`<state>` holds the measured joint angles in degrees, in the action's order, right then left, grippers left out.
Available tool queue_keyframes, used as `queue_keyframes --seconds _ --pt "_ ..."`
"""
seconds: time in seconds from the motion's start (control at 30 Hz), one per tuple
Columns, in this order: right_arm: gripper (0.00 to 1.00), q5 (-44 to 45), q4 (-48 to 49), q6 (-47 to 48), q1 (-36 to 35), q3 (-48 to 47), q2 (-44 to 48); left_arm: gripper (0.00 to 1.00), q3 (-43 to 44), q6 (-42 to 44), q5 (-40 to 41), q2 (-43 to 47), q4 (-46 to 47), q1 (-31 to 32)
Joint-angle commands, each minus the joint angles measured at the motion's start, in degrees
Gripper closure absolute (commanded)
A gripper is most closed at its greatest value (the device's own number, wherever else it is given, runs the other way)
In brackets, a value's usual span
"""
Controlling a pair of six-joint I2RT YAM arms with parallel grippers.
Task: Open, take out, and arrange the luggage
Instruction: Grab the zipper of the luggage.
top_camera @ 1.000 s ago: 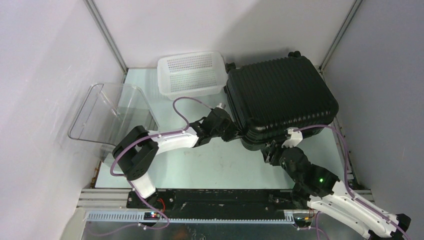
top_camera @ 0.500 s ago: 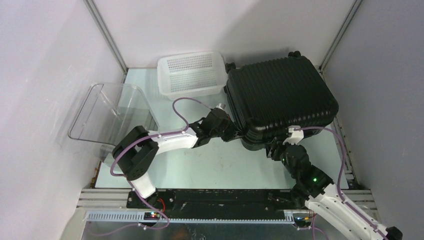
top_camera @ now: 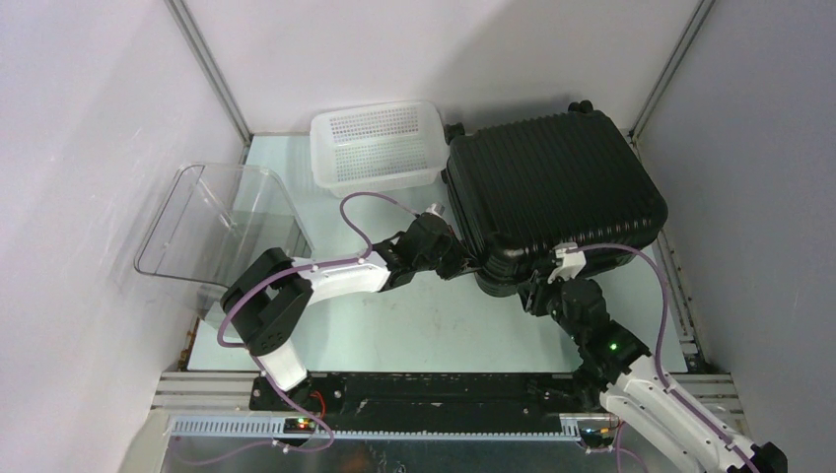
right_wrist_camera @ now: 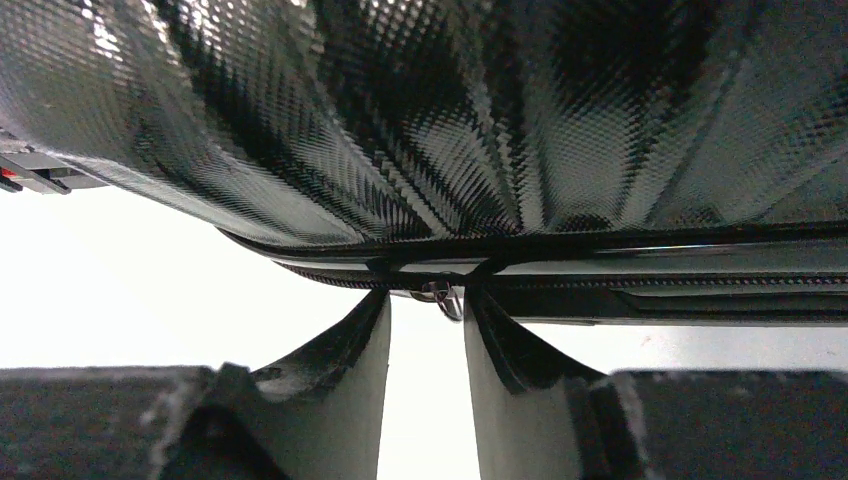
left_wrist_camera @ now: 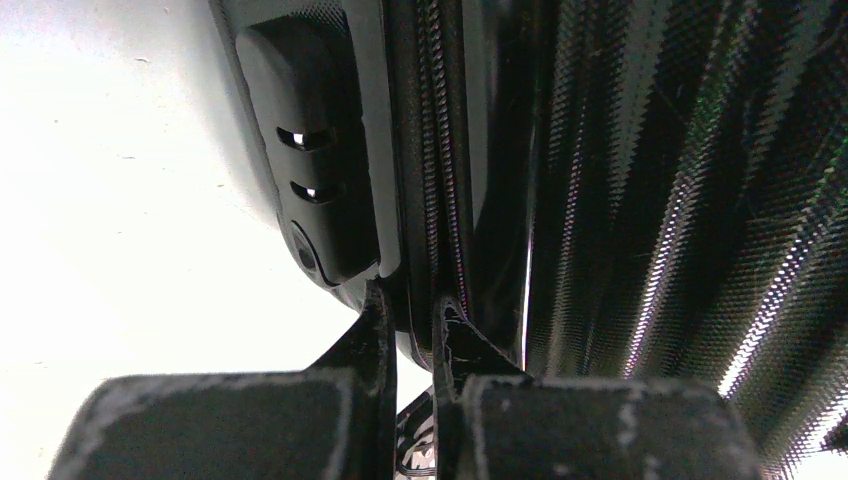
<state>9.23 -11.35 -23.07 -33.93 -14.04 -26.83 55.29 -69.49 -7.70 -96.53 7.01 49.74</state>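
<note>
The luggage lies closed and flat on the counter, with a white basket just beside its far left corner. At its left side, the left gripper is pinched nearly closed against the zipper seam. At its near edge, the right gripper stands narrowly apart, with a small metal zipper ring between its tips.

Overhead camera set high and behind, looking down on everything, left wrist camera hard against the zip seam of the luggage, just ahead of its fingertips, right wrist camera likewise, the left at the luggage's left side, the right at its near edge
</note>
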Motion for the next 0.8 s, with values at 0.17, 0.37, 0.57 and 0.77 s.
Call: queue_keyframes --seconds 0.17,0.37,0.57,0.77 --pt "0.9 7.96 0.88 -3.09 0.27 -1.47 1.17 1.0 -0.86 4.19 -5.68 1.83 -0.23 0.88" --pt "1.0 15.67 -6.27 -7.85 0.19 -3.68 1.63 1.0 -1.72 4.19 -5.22 2.28 -0.39 0.81" --pt "1.0 24.84 -13.17 -14.91 1.01 -7.59 -0.81 1.0 -1.16 4.64 -6.37 1.39 -2.61 0.87" --pt "1.0 29.53 -19.13 -20.0 5.22 -10.9 -2.14 1.0 -1.49 6.51 -6.51 1.91 -5.36 0.46"
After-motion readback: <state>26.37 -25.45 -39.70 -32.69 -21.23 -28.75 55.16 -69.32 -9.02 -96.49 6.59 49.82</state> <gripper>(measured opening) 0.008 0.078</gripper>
